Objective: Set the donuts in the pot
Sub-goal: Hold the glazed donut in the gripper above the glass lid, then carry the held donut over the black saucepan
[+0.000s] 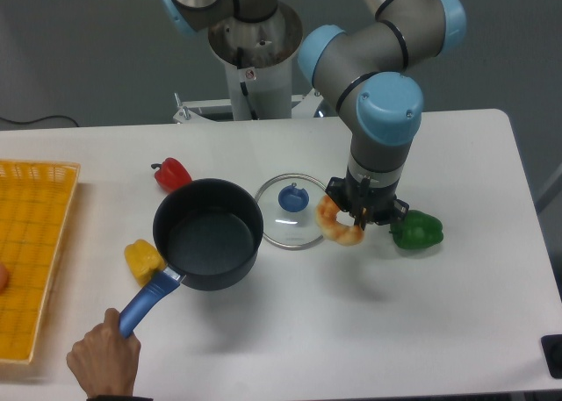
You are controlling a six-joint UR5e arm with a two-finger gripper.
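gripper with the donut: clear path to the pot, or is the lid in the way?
Probably yes. The gripper holds the donut beside the glass lid, which lies flat between it and the open pot; a pass above looks free.

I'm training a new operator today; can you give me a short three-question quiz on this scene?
1. True or false: the donut already lies inside the pot.
2. What lies between the pot and the donut: A) the glass lid, B) the green pepper, C) the yellow basket?
3. What holds the pot's blue handle?

Key: 1 false, it is at the gripper; 2 A; 3 a person's hand.
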